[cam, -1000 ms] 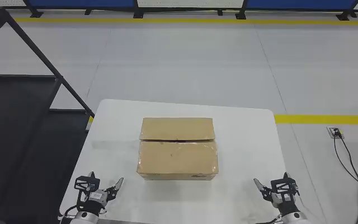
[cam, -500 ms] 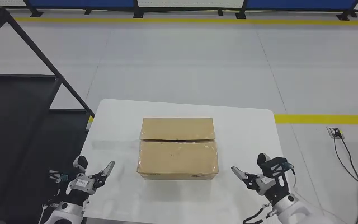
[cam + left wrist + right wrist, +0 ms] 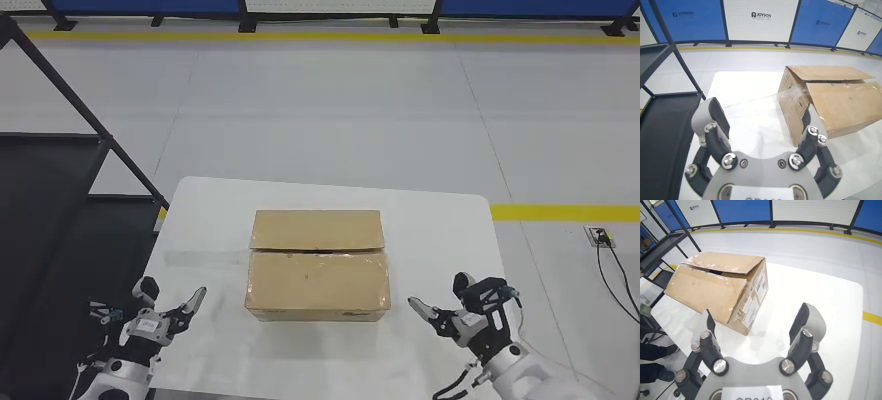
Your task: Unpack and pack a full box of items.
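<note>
Right hand has edged nearer the box, jaws apart

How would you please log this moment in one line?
box: flaps down, mid-table | left gripper: open, empty | right gripper: open, empty

**Left gripper**: held low over the table, just inside its left edge and toward the near left corner. The jaws are spread wide with nothing between them. The ribbed black pads face each other, and the fingertips aim toward the table's middle.

**Right gripper**: mirrored pose inside the right edge, toward the near right corner. The jaws are likewise wide apart and empty, with the pads facing inward.

**Left arm** and **right arm**: both white, both running back past the near edge.
</note>
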Controlling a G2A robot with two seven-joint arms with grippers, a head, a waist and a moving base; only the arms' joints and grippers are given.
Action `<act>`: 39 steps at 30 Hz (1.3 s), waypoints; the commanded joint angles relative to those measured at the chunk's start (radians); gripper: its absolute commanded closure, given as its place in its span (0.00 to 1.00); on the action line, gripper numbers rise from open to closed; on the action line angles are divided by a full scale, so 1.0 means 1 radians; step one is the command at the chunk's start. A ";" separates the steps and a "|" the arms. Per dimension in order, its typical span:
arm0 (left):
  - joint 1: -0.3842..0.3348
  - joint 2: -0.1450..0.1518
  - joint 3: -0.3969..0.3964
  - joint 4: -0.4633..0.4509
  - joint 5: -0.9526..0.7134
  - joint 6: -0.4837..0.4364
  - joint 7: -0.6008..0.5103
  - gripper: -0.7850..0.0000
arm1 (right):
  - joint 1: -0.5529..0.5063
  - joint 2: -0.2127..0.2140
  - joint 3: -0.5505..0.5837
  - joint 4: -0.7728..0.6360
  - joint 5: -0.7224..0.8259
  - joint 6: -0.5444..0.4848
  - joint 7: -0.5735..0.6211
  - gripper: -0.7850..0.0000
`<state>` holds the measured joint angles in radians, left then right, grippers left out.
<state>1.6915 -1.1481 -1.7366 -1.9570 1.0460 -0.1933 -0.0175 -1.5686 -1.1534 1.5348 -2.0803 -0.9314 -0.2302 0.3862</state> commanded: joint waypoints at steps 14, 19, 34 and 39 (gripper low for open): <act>-0.077 -0.002 -0.034 0.007 -0.263 -0.026 -0.132 0.00 | 0.336 -0.003 -0.081 0.232 0.636 -0.080 0.316 0.00; -0.077 -0.002 -0.034 0.007 -0.263 -0.026 -0.132 0.00 | 0.335 -0.003 -0.087 0.234 0.641 -0.079 0.319 0.00; -0.150 -0.002 -0.020 0.037 -0.414 -0.025 -0.231 0.00 | 0.535 -0.010 -0.168 0.564 0.840 -0.139 0.421 0.00; -0.147 -0.002 -0.021 0.037 -0.420 -0.024 -0.233 0.00 | 0.584 -0.012 -0.196 0.644 0.968 -0.172 0.518 0.00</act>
<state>1.5437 -1.1502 -1.7574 -1.9195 0.6257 -0.2174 -0.2510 -0.9916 -1.1649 1.3431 -1.4466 0.0131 -0.3988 0.8870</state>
